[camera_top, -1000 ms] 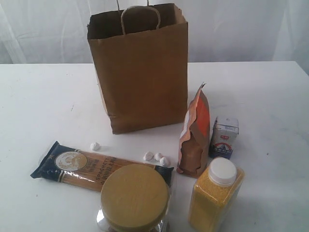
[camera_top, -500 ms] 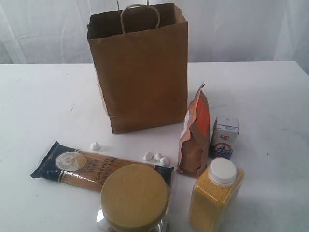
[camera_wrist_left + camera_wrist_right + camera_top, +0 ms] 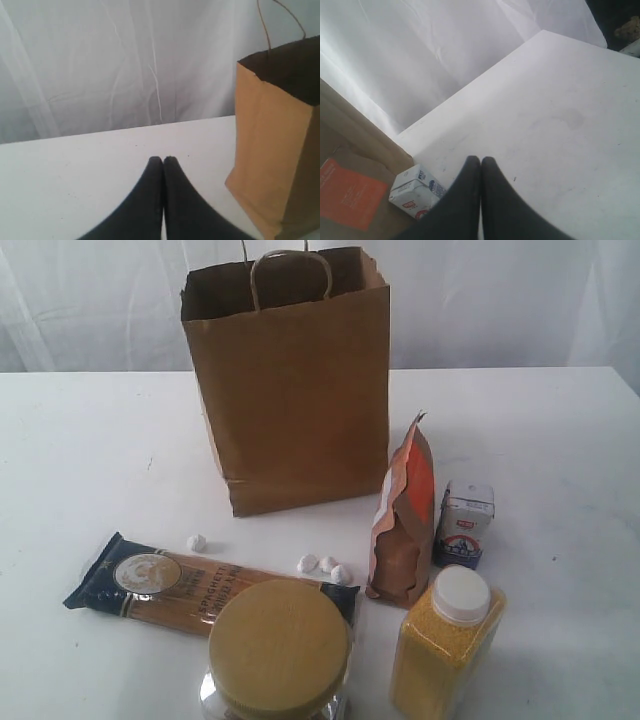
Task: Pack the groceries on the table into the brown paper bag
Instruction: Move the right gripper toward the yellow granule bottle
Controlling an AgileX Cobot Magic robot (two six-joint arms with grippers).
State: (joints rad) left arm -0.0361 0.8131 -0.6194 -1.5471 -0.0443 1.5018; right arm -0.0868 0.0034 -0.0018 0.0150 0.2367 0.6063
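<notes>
Groceries (image 3: 278, 645), from navy spaghetti packet (image 3: 160, 585) to yellow-grain plastic bottle (image 3: 445, 645), sit on my white counter (image 3: 90, 440) before the tall brown paper bag (image 3: 290, 390), stood upright and open-mouthed for loading. My left hand (image 3: 163, 160) and right hand (image 3: 480, 160) hover pinched closed, empty.

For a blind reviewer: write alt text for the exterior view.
A brown paper bag stands open on a white table; nearer the camera are a navy spaghetti packet, a tan-lidded jar, an upright orange-brown pouch, a small carton and a yellow-grain bottle.
</notes>
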